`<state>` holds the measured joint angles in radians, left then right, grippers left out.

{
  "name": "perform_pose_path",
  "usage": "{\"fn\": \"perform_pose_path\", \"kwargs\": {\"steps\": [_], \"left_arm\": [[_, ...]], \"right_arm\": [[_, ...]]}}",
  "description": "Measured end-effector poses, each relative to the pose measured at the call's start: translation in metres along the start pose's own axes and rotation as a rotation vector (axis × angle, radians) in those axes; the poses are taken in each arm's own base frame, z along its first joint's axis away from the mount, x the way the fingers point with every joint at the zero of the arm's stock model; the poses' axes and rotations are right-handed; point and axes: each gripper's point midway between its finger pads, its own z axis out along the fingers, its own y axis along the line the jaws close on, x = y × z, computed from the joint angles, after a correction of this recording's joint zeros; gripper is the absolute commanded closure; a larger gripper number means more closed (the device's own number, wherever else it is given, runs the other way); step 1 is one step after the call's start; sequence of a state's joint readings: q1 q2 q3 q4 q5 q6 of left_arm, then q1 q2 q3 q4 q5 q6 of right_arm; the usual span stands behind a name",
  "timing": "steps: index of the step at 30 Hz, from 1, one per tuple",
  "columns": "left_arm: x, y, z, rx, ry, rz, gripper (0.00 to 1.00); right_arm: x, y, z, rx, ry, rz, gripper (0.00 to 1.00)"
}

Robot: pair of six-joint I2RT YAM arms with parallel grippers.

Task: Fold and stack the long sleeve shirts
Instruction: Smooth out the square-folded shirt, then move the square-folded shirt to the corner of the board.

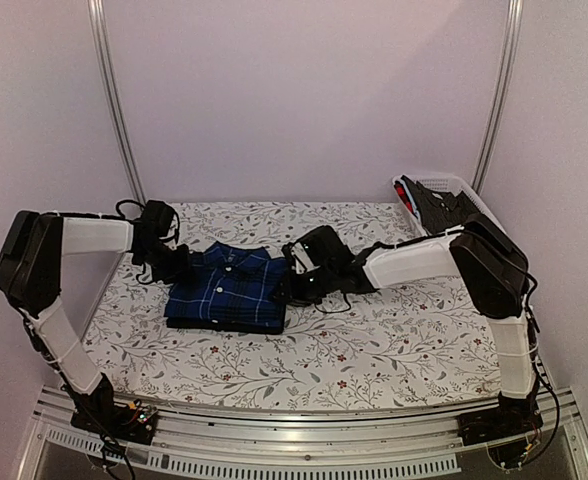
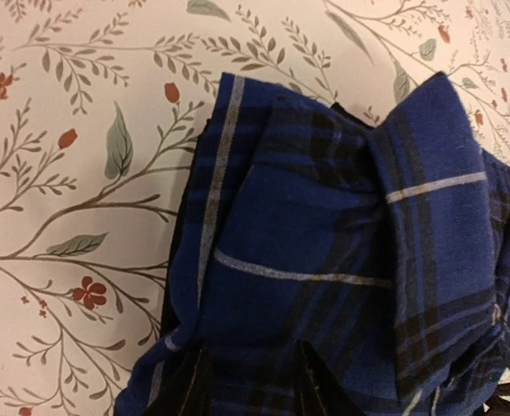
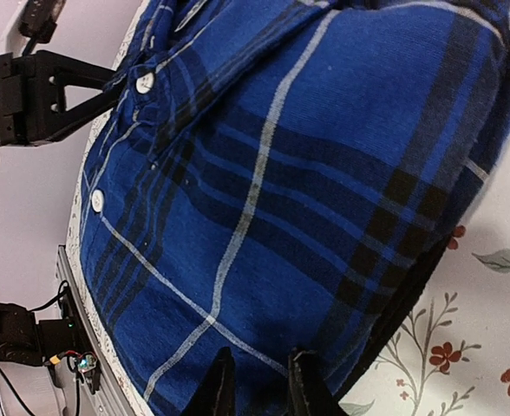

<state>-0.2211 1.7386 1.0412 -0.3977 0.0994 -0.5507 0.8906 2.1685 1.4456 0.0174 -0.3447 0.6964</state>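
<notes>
The blue plaid shirt [image 1: 226,288] lies folded in the middle of the table, collar toward the back. It rests on a black shirt, of which only a dark edge [image 1: 222,325] shows beneath it. My left gripper [image 1: 181,264] is at the shirt's left edge, and the left wrist view shows its gripper [image 2: 251,388] partly open over the plaid cloth [image 2: 324,243]. My right gripper [image 1: 287,285] is at the opposite edge. In the right wrist view, that gripper [image 3: 259,388] is partly open at the plaid fold [image 3: 272,199] just above the black edge [image 3: 415,290].
A white lattice basket [image 1: 452,187] holding dark clothing stands at the back right corner. The floral tablecloth [image 1: 394,340] covers the table. Metal frame posts rise at the back left [image 1: 114,100] and back right [image 1: 499,90].
</notes>
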Motion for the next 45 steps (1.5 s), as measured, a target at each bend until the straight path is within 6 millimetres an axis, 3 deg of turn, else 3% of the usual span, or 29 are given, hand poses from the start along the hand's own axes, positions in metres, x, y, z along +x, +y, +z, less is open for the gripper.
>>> {"fn": "perform_pose_path", "kwargs": {"steps": [3, 7, 12, 17, 20, 26, 30, 36, 45], "left_arm": [[-0.012, -0.014, -0.018, 0.015, -0.045, 0.022, 0.62], [-0.024, -0.057, -0.049, 0.089, -0.122, 0.086, 0.56], [-0.007, -0.118, -0.064, 0.203, -0.125, 0.166, 0.46], [0.024, -0.178, -0.053, 0.287, -0.063, 0.241, 0.34], [0.047, -0.214, -0.035, 0.323, -0.013, 0.285, 0.28], [0.093, -0.27, -0.001, 0.368, 0.08, 0.356, 0.21], [0.11, -0.284, 0.016, 0.374, 0.12, 0.366, 0.19], [0.114, -0.283, 0.043, 0.341, 0.143, 0.354, 0.18], [0.115, -0.274, 0.065, 0.292, 0.144, 0.35, 0.18]], "right_arm": [[-0.002, -0.001, -0.013, 0.032, -0.015, -0.01, 0.63], [-0.02, 0.008, -0.044, 0.068, -0.084, -0.046, 0.45], [-0.057, 0.024, -0.097, 0.087, -0.222, -0.094, 0.25], [-0.077, 0.004, -0.14, 0.167, -0.319, -0.091, 0.02], [-0.08, -0.015, -0.156, 0.221, -0.345, -0.077, 0.01], [-0.078, -0.045, -0.187, 0.313, -0.389, -0.043, 0.01], [-0.08, -0.052, -0.205, 0.343, -0.422, -0.028, 0.01], [-0.08, -0.059, -0.227, 0.386, -0.468, -0.015, 0.01], [-0.078, -0.061, -0.233, 0.401, -0.478, -0.013, 0.01]]}}
